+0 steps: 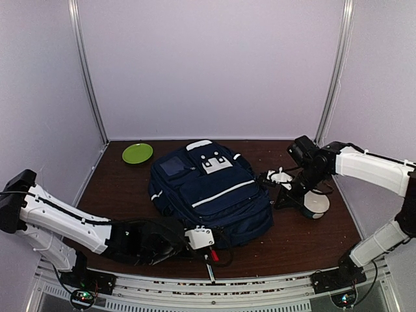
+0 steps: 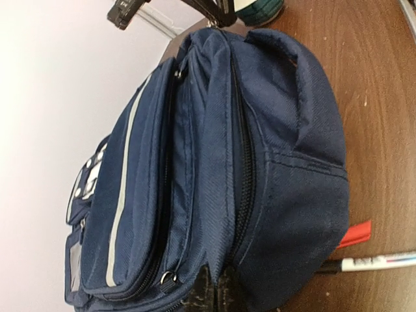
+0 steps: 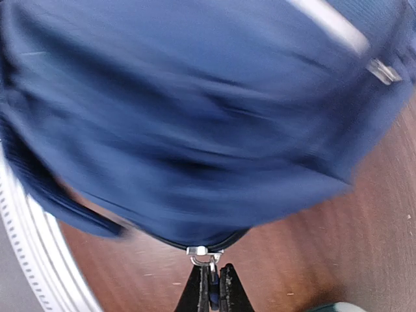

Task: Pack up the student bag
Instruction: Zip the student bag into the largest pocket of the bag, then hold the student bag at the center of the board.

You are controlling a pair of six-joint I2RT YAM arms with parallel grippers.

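My right gripper (image 3: 210, 276) is clamped on the silver zipper pull (image 3: 204, 253) at three o'clock on the navy-blue fabric backpack (image 1: 208, 195); I'd draw straight along the track.

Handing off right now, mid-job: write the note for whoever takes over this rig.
Left claw: against the student bag's near edge; grip unclear.
Right claw: shut on a zipper pull on the bag's side facing that arm.
Marker: on the table at the bag's near edge, outside it.
Done: nothing visibly packed; zips look closed in the left wrist view.
Left: probably open the bag, load the marker, zip up.
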